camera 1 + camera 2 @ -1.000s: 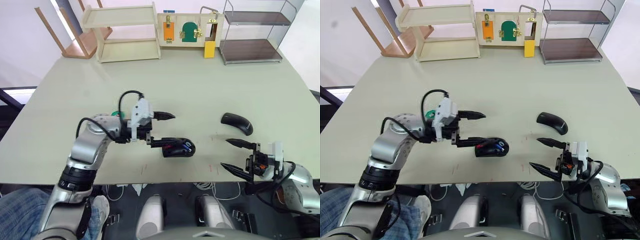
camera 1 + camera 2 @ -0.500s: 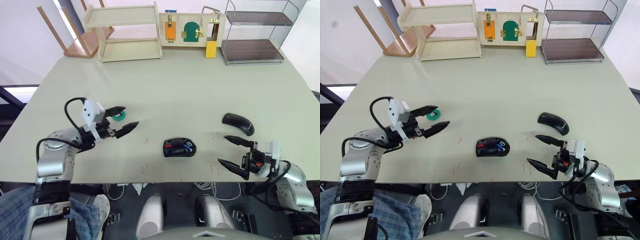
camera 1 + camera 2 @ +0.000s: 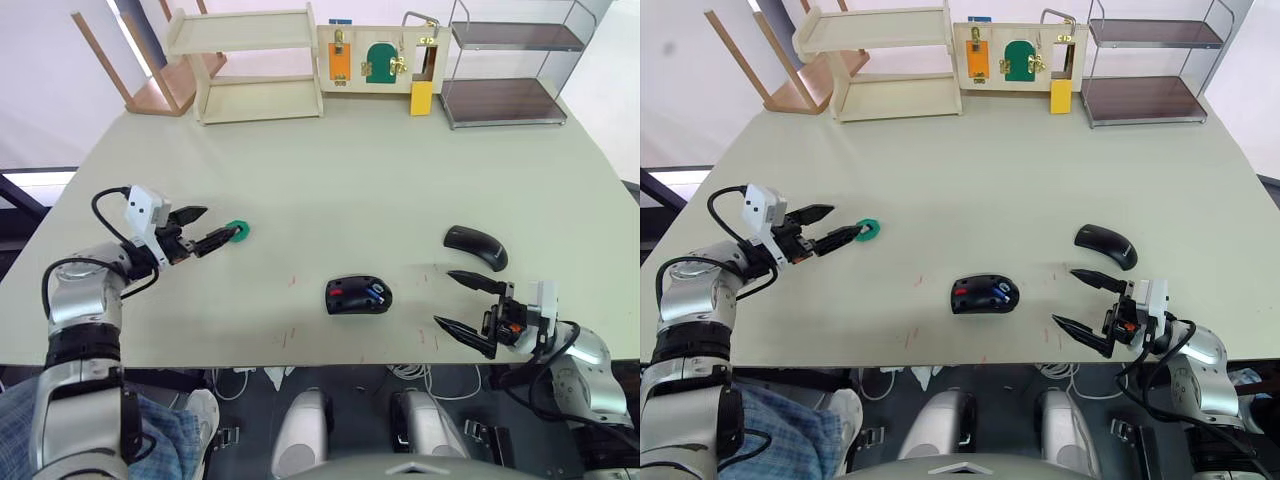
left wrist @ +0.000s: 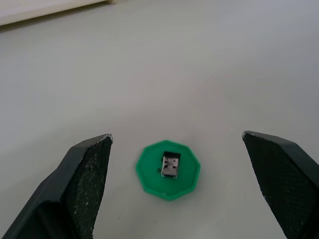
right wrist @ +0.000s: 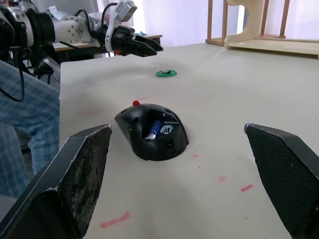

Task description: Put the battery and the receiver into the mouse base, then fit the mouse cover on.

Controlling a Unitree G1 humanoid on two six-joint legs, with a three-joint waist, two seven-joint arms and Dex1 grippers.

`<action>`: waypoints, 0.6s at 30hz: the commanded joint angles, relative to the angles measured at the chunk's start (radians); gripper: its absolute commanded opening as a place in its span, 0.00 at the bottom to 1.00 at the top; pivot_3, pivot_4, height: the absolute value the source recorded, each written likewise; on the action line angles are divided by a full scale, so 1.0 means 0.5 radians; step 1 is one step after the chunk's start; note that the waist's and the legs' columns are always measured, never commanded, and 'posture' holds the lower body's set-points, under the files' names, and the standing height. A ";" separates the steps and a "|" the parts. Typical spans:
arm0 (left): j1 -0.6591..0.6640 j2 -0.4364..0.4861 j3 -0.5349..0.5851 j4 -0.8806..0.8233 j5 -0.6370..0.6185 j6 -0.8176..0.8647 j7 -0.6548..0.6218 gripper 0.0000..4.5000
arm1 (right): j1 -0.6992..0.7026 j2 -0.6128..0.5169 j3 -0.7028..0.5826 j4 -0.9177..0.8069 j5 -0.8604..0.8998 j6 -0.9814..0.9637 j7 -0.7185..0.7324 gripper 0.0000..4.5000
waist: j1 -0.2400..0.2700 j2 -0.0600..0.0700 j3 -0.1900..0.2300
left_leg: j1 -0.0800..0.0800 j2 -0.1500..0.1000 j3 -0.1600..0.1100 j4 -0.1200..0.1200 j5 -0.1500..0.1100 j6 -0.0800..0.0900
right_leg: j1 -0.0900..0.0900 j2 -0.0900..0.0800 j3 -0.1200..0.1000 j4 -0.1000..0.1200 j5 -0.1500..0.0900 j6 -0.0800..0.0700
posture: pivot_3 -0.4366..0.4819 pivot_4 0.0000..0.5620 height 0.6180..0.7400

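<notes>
The left pincer (image 3: 205, 228) hangs with its two black fingers spread apart just before the flat green disc (image 4: 168, 170), on which the tiny grey metal receiver (image 4: 170, 165) lies. The right pincer (image 3: 467, 311) is also released, its fingers wide, and the black oval mouse base (image 5: 151, 131) sits on the pale table (image 3: 400, 180) in front of it, with the small blue battery (image 5: 155, 128) inside. The glossy black arched mouse cover (image 3: 474, 246) lies just beyond the right pincer.

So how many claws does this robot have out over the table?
2. The left claw hangs open at the table's left side, right by the green disc. The right claw hangs open at the near right edge.
</notes>
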 commanded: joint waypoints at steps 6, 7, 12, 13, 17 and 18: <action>-0.267 0.047 -0.039 0.473 0.123 -0.394 -0.145 0.83 | -0.012 -0.011 -0.034 -0.050 0.018 -0.039 -0.024 1.00 | -0.001 -0.001 0.001 | 0.000 0.000 0.000 0.000 0.000 0.000 | 0.000 0.000 0.000 0.000 0.000 0.000 | 0.48 0.27 1.00; -0.283 0.044 -0.057 0.512 0.153 -0.443 -0.145 0.70 | -0.002 -0.009 -0.034 -0.061 0.014 -0.042 -0.034 1.00 | -0.001 -0.001 0.001 | -0.001 0.000 0.000 0.000 0.000 0.000 | 0.000 0.000 0.000 0.000 0.000 0.000 | 0.48 0.27 1.00; -0.330 0.020 -0.092 0.612 0.230 -0.555 -0.133 0.62 | 0.021 -0.009 -0.029 -0.095 0.008 -0.046 -0.062 1.00 | -0.002 -0.002 0.001 | -0.001 0.000 0.000 0.000 0.000 0.000 | 0.000 0.000 0.000 0.000 0.001 0.000 | 0.48 0.27 1.00; -0.331 0.010 -0.095 0.607 0.236 -0.572 -0.136 0.62 | 0.023 -0.010 -0.031 -0.098 0.009 -0.046 -0.066 1.00 | -0.001 -0.002 0.001 | -0.001 0.000 0.000 0.000 0.000 0.000 | 0.000 0.000 0.000 0.000 0.001 0.000 | 0.48 0.27 1.00; -0.283 -0.023 -0.098 0.542 0.242 -0.656 -0.125 0.62 | 0.040 -0.022 -0.037 -0.121 0.015 -0.038 -0.072 1.00 | 0.001 -0.002 0.001 | -0.001 0.000 0.000 0.000 0.000 0.000 | 0.000 0.000 0.000 0.001 0.001 0.000 | 0.48 0.27 1.00; -0.267 -0.029 -0.096 0.521 0.236 -0.656 -0.123 0.62 | 0.044 -0.026 -0.038 -0.127 0.017 -0.036 -0.073 1.00 | 0.001 -0.002 0.001 | -0.001 0.000 0.000 0.000 0.000 0.000 | 0.000 0.000 0.000 0.001 0.001 -0.001 | 0.48 0.27 1.00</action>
